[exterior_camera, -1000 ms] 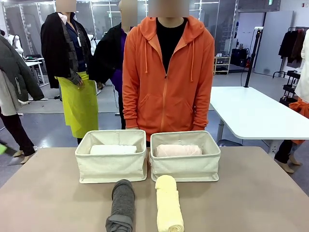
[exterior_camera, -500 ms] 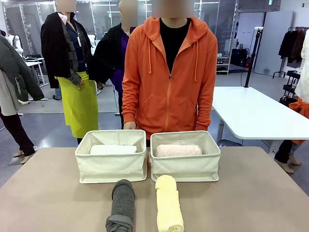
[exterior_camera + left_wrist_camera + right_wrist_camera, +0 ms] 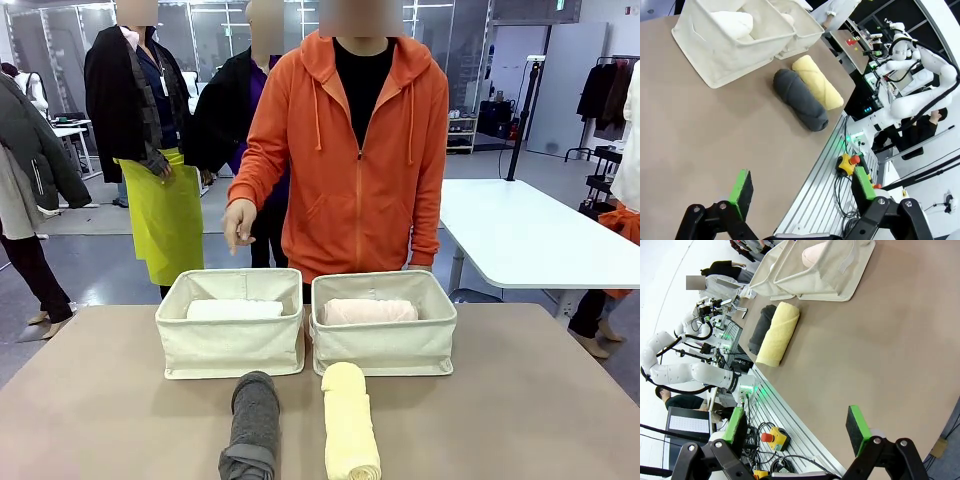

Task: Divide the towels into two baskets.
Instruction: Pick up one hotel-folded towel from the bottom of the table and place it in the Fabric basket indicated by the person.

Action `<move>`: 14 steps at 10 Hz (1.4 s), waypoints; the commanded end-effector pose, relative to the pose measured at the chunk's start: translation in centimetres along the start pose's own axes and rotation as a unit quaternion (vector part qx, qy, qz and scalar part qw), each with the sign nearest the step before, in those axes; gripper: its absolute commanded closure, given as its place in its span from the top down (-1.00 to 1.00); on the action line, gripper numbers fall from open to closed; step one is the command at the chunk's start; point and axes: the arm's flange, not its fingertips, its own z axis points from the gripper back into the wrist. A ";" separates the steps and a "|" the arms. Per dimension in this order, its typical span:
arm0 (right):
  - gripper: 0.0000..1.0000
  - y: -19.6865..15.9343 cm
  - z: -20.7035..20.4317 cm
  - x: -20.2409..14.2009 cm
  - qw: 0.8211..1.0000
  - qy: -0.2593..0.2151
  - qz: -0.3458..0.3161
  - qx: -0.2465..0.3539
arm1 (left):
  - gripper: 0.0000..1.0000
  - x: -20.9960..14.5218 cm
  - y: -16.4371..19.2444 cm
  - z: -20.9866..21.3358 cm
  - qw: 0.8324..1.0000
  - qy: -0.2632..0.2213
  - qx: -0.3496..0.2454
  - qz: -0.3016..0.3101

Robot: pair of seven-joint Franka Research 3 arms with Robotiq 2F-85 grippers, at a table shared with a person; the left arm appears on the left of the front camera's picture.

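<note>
Front view: on the worktop [image 3: 520,400], the left basket [image 3: 230,345] holds the white towel [image 3: 235,310] and the right basket [image 3: 385,345], touching it, holds the pink towel [image 3: 368,312]. The grey towel [image 3: 253,425] and yellow towel [image 3: 350,430] lie just near of them, with bare worktop left and right. A person's hand [image 3: 239,222] hangs above the left basket's far rim.

Left wrist view: the left tool [image 3: 802,185] is spread wide over the worktop's near edge.

Right wrist view: the right tool [image 3: 796,424] is spread too, over the same edge.

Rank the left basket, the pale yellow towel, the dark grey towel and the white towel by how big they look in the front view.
1. left basket
2. pale yellow towel and dark grey towel: much alike, both nearest the camera, so unranked
3. white towel, partly hidden behind the basket wall
</note>
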 end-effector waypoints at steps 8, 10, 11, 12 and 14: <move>1.00 0.3 0.1 0.0 1.000 0.002 -0.006 -0.004 | 1.00 4.5 -3.9 -7.7 0.998 0.056 -0.035 0.005; 1.00 0.3 0.1 0.0 1.000 0.002 -0.006 -0.004 | 1.00 6.9 -5.7 -13.7 0.993 0.069 0.041 0.088; 1.00 0.3 0.1 0.0 1.000 0.002 -0.006 -0.004 | 1.00 7.9 -6.7 -16.2 0.992 0.067 0.048 0.093; 1.00 0.3 0.1 0.0 1.000 0.002 -0.006 -0.004 | 1.00 8.5 -7.1 -18.4 0.989 0.079 0.084 0.088; 1.00 0.3 0.1 0.0 1.000 0.002 -0.006 -0.004 | 1.00 8.8 -8.1 -22.9 0.982 0.104 0.119 0.104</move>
